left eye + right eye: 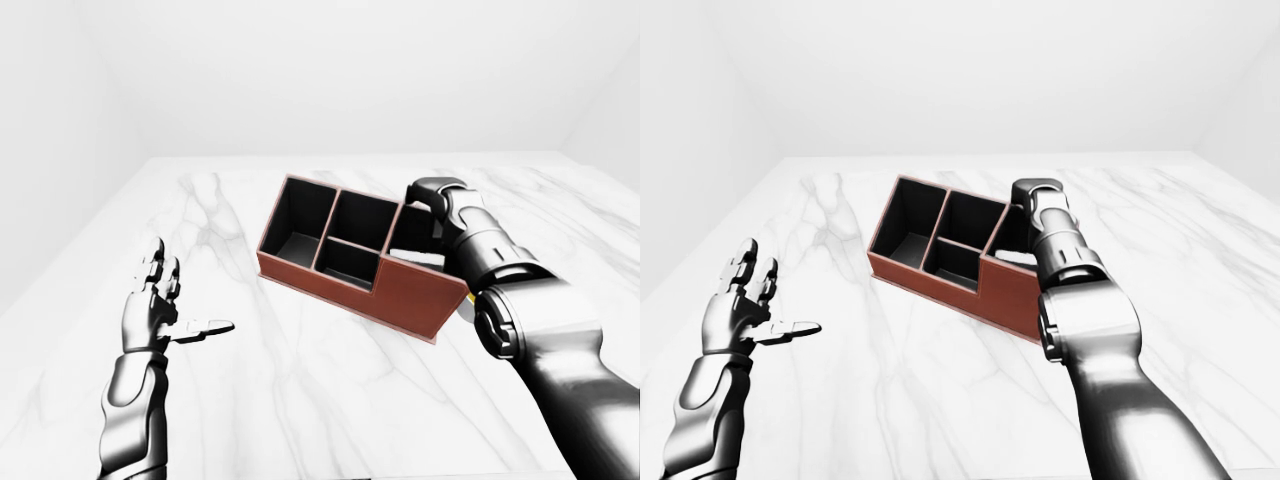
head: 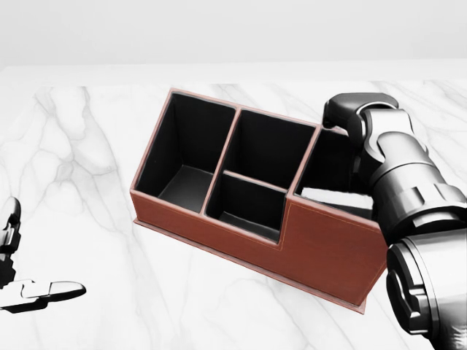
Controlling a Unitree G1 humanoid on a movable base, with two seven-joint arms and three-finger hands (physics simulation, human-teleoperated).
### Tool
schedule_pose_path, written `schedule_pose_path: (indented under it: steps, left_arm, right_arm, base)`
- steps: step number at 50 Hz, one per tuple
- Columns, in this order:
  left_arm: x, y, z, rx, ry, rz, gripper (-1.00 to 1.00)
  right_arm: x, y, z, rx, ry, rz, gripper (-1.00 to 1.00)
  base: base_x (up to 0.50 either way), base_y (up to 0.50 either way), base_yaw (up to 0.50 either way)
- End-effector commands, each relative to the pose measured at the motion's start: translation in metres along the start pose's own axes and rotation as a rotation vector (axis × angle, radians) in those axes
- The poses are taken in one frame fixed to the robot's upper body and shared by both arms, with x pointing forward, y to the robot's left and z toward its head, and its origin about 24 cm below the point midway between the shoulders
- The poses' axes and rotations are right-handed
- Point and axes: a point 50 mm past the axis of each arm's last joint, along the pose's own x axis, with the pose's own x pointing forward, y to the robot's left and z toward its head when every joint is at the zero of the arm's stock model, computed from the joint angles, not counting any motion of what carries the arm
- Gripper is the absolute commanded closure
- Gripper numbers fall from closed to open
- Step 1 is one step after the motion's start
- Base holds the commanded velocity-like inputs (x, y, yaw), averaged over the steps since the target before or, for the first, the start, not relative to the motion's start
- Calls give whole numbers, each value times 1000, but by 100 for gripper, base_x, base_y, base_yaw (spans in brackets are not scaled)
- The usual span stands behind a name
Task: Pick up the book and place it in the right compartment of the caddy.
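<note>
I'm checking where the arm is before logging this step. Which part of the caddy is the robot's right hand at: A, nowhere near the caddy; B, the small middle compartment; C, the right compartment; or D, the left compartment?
C: in the head view the right hand reaches over the top edge of the right compartment of the caddy, while the left hand hangs open, well away on the marble table.
</note>
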Motion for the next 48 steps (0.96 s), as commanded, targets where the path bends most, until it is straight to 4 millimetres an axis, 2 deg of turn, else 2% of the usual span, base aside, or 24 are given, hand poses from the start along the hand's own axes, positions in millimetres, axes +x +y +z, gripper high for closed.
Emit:
schedule_pose_path:
  steps: [1, 15, 32, 38, 48]
  left_arm:
    - [0, 0, -3, -2, 5, 1, -100]
    - [-1, -2, -5, 0, 14, -4, -100]
    - [-1, -3, 0, -4, 6, -11, -100]
    - [-2, -6, 5, -4, -5, -21, -100]
    - [-4, -12, 16, 0, -23, -42, -100]
  right_arm:
    - [1, 5, -2, -10, 9, 22, -100]
    - [0, 0, -4, -13, 13, 20, -100]
    - [-4, -19, -5, -13, 16, -7, -100]
    - [-7, -30, -6, -7, 16, -21, -100]
    - [-17, -66, -16, 132, -9, -129, -100]
  base:
    - [0, 0, 0]
    - [0, 0, 0]
    - [0, 0, 0]
    - [0, 0, 0]
    - [0, 0, 0]
